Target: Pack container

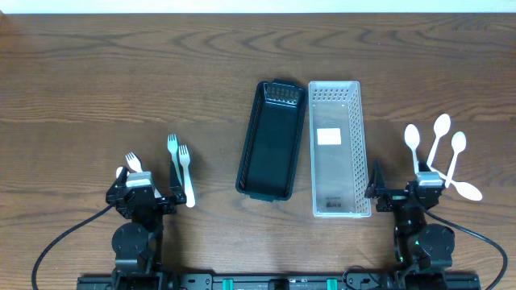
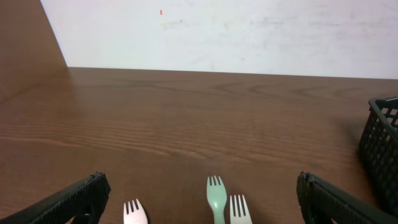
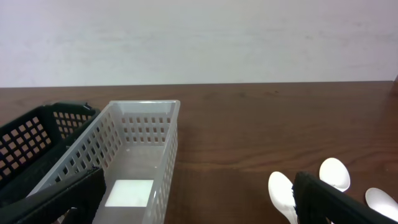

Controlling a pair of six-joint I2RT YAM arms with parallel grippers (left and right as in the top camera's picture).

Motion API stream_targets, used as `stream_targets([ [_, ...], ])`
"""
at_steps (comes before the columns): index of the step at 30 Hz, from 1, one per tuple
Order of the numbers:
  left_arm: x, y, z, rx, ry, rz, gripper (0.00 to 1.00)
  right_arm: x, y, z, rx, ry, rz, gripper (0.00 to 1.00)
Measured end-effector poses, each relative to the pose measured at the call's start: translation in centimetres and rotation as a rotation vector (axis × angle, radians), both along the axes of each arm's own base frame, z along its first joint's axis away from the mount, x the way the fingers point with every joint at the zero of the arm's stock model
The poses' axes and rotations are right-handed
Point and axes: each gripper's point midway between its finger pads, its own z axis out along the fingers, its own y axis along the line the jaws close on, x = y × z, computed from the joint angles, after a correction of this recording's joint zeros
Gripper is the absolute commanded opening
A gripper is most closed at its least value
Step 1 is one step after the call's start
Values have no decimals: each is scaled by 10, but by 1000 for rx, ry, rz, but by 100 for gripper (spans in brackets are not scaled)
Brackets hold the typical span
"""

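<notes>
Containers stand at mid-table, between the two arms, long sides running away from the robot.

1. Left gripper (image 1: 145, 193): hovers above the near left of the wooden table (image 1: 81, 80). Fingers are spread wide; in the left wrist view they sit at opposite lower corners of the frame and nothing is held.
2. Forks: three lie on the table at the left gripper, tines pointing away from the robot. One white fork (image 1: 131, 163) is at the left finger. A pale green fork (image 1: 173, 157) and a second white fork (image 1: 187, 177) lie side by side near the right finger. The lower part of the green fork's handle is hidden by the gripper.
3. Black container (image 1: 272, 141): a slatted bin, slightly skewed, its far end leaning right toward its neighbour.
4. Clear container (image 1: 337, 149): a perforated bin just beside the black one on the right, set square to the table edge. A white label (image 1: 328, 136) shows on its floor.
5. Spoons (image 1: 435, 145): four white spoons lie right of the clear container. Three fan out with bowls away from the robot; the fourth points right. Their handles converge at the right gripper.
6. Right gripper (image 1: 407, 193): hovers above the table at the near right. Fingers are spread wide and hold nothing; the left finger is beside the clear container's near corner.
</notes>
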Motion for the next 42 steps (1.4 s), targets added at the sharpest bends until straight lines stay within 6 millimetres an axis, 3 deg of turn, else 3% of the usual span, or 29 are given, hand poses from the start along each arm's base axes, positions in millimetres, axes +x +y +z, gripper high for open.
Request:
stream_targets([
  [12, 2, 0, 3, -10, -25, -1, 98, 0, 0, 1, 1, -3, 2, 99],
  [18, -2, -6, -2, -78, 33, -22, 98, -2, 11, 0, 24, 30, 61, 99],
  [21, -8, -9, 14, -96, 102, -34, 98, -6, 13, 9, 28, 91, 75, 99],
  [25, -14, -9, 48, -108, 220, -28, 98, -6, 13, 46, 27, 152, 72, 99],
  [29, -10, -10, 62, -106, 432, -19, 98, 6, 9, 68, 30, 348, 55, 99],
  [32, -8, -10, 60, -102, 609, -8, 98, 15, 6, 65, 39, 595, 41, 99],
  [37, 1, -12, 53, -106, 821, -1, 98, 37, 5, 62, 47, 857, 32, 99],
  [38, 4, -13, 51, -111, 844, -1, 98, 42, 5, 61, 44, 878, 32, 91],
  [42, 9, -15, 36, -127, 922, 4, 98, 63, -8, 46, 4, 963, -32, 32],
])
